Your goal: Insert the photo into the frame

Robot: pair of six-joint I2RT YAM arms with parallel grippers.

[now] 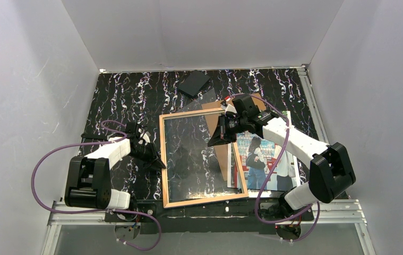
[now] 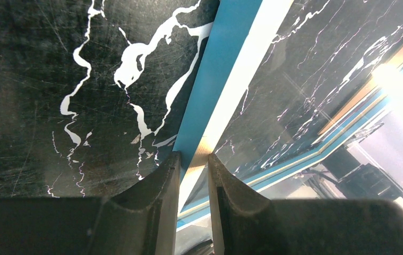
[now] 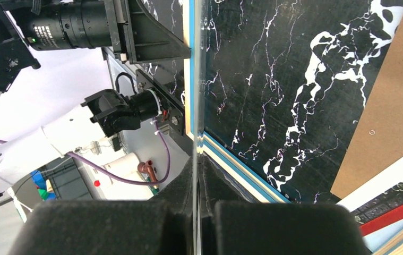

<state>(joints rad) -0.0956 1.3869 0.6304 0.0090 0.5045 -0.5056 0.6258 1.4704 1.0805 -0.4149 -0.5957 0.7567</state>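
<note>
From above, note the frame (image 1: 204,201) tan face up at mid-table, the left gripper (image 1: 155,161) clamped on its left rail and the right gripper (image 1: 216,140) at the glass pane (image 1: 223,162), seemingly tilted up off the frame. Find the photo (image 1: 257,156) face up under the right arm, against the frame's right rail.

At the left wrist, see fingers (image 2: 162,180) narrowly parted, gripping the blue-and-tan rail.

At the right wrist, see fingers (image 3: 215,180) closed on the pane's thin edge, backing board (image 3: 395,106) beyond.

Likely best: brace the rail firmly, tilt the pane slowly without twisting, open room enough to slide the photo in flat.
</note>
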